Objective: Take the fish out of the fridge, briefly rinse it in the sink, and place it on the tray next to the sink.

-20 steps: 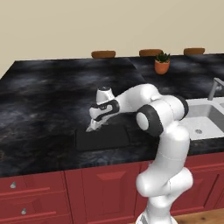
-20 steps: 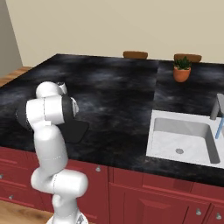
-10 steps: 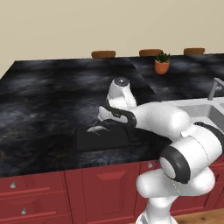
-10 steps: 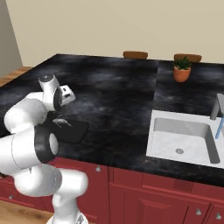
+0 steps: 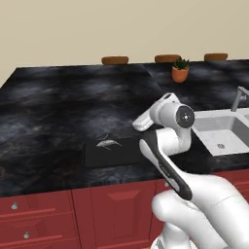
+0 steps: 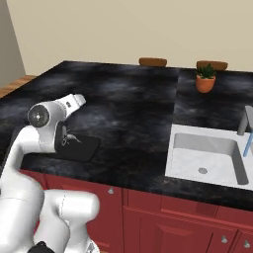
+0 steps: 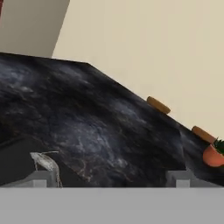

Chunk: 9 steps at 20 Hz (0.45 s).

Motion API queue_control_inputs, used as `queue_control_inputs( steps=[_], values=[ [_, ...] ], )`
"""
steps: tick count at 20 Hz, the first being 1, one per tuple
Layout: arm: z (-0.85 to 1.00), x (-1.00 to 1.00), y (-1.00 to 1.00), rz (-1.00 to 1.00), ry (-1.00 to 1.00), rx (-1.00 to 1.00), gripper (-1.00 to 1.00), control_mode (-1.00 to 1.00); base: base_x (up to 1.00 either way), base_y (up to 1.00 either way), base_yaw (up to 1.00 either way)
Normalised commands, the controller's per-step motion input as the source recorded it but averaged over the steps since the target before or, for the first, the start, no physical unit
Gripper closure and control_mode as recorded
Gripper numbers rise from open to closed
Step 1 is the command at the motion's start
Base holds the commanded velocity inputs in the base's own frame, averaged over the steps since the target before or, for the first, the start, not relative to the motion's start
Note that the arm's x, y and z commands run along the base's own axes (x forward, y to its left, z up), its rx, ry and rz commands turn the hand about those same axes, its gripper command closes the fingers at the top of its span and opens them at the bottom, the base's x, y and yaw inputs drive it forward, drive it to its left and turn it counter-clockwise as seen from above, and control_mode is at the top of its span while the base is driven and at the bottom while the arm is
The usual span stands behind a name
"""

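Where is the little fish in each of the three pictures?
Left base view: the fish lies on the black tray, left of centre, beside the arm.
Right base view: fish at the left, on the tray.
Hand view: fish at the lower left.
Shared landmark: the orange potted plant.

Kitchen: marbled countertop [image 5: 58, 107], white sink [image 6: 207, 155] (faucet [image 6: 243, 121] too), red cabinets [image 5: 73, 214].

Silvery fish [image 5: 109, 143] flat on black tray [image 5: 121, 154]
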Motion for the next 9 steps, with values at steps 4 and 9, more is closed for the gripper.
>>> queue_control_inputs(
  steps=[4, 9],
  values=[
    [1.0, -1.0, -0.72, 0.01, -0.75, 0.1, -1.0, -1.0, 0.0, 0.0, 0.0],
    [0.93, -1.0, -0.92, 0.02, -0.68, 0.15, -1.0, -1.0, 0.0, 0.0, 0.0]
  ],
)
